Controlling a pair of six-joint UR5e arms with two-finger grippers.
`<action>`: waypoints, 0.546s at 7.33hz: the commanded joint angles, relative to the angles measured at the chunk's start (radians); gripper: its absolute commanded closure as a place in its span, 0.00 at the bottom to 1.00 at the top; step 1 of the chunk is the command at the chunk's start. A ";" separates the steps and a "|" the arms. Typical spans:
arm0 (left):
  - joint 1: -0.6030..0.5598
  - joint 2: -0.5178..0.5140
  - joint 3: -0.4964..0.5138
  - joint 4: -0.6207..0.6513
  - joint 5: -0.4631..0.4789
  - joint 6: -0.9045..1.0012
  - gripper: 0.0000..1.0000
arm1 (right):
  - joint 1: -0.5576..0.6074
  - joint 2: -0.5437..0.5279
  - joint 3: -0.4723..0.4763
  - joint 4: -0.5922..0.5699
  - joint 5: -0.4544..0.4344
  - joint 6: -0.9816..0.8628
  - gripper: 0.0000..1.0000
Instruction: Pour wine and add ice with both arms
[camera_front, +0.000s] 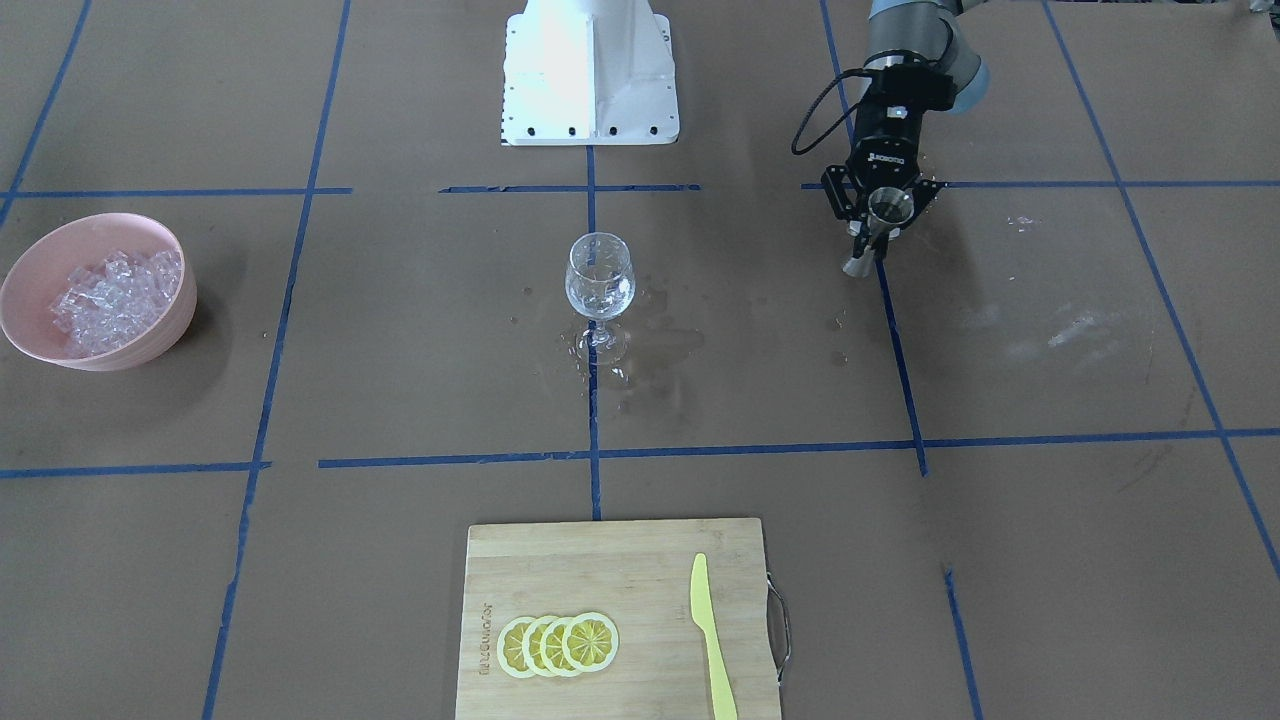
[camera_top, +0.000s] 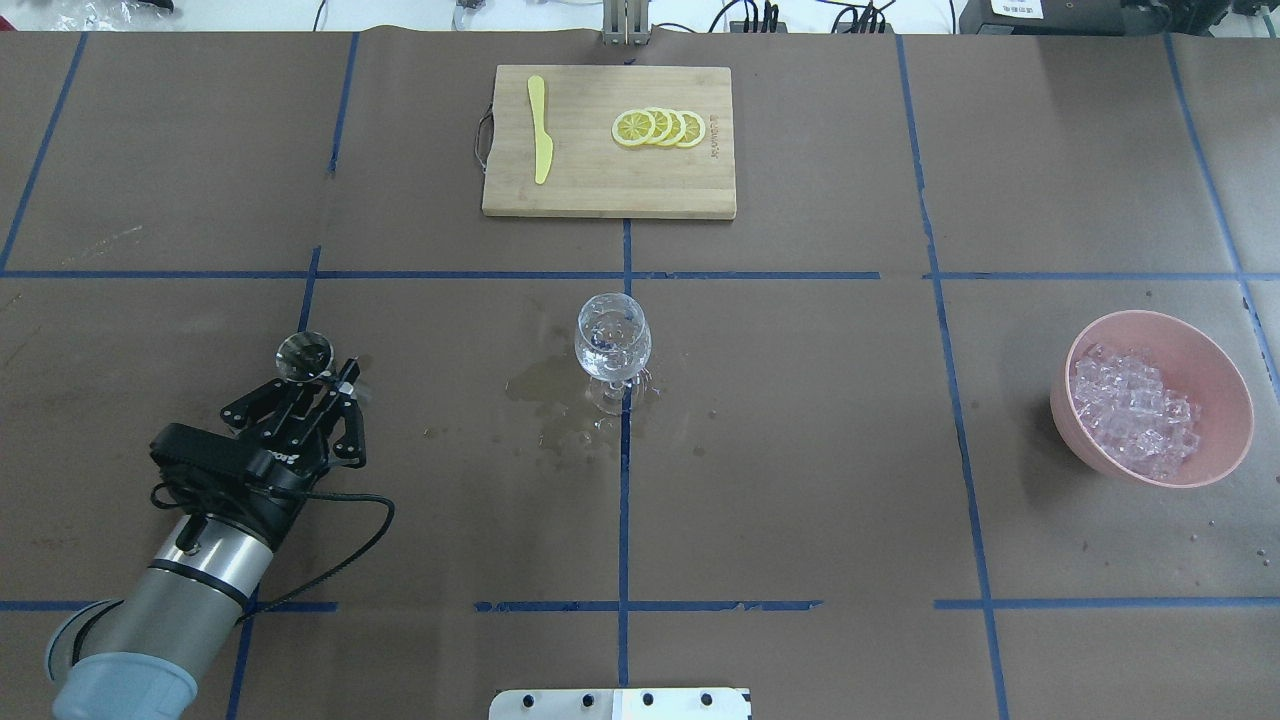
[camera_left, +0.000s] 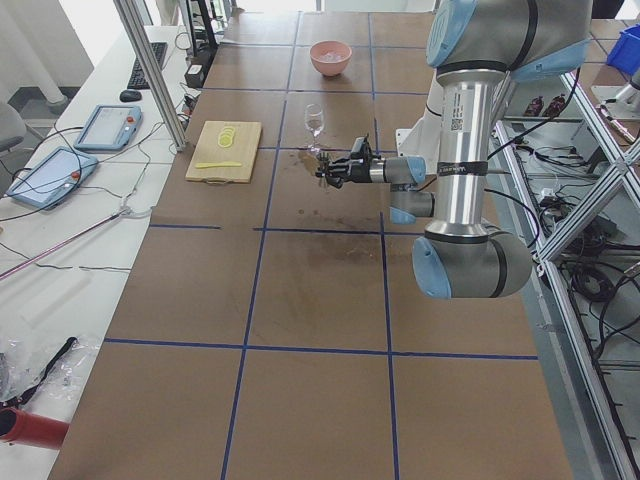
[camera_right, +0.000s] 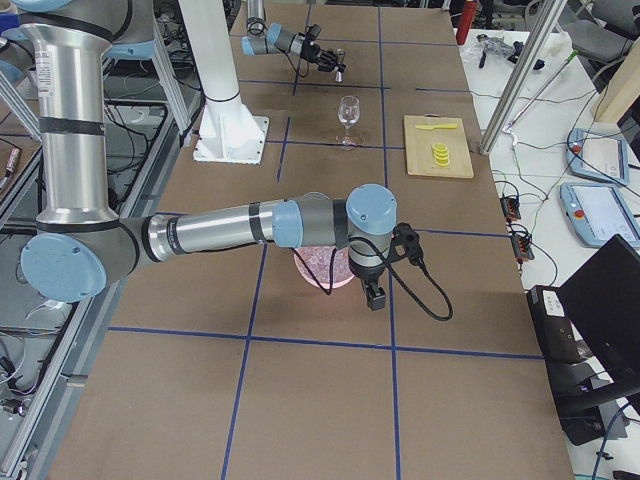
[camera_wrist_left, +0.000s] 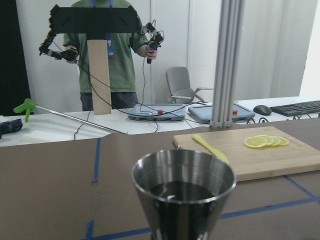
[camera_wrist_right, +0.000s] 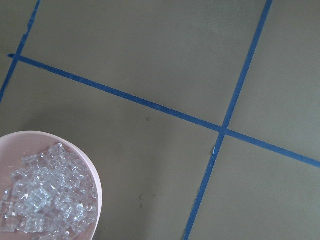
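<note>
A clear wine glass (camera_front: 600, 278) (camera_top: 612, 340) stands upright at the table's middle, with a little clear wine (camera_front: 600, 297) in its bowl. My left gripper (camera_front: 872, 232) (camera_top: 322, 385) is shut on a steel jigger (camera_front: 889, 209) (camera_top: 303, 356) (camera_wrist_left: 183, 192), held well off to the glass's side. Ice cubes (camera_front: 115, 290) (camera_top: 1135, 405) (camera_wrist_right: 42, 195) fill a pink bowl (camera_front: 175, 315) (camera_top: 1225, 400). My right gripper (camera_right: 375, 293) hangs beside the bowl (camera_right: 318, 270) and shows only in the exterior right view. It is open.
A wet spill (camera_front: 650, 350) (camera_top: 545, 385) spreads around the glass's foot. A bamboo cutting board (camera_front: 560, 560) (camera_top: 590, 190) carries lemon slices (camera_front: 558, 645) and a yellow knife (camera_front: 712, 640). The white pedestal (camera_front: 590, 70) stands behind the glass. An operator (camera_wrist_left: 107, 55) stands beyond the table.
</note>
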 joint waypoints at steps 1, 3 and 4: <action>-0.007 -0.104 0.006 0.008 -0.170 0.148 1.00 | 0.010 -0.024 -0.001 0.000 0.000 0.017 0.00; -0.097 -0.125 -0.001 0.035 -0.284 0.380 1.00 | 0.012 -0.027 0.001 0.000 0.000 0.023 0.00; -0.152 -0.141 -0.005 0.049 -0.391 0.431 1.00 | 0.013 -0.027 -0.001 0.000 0.000 0.023 0.00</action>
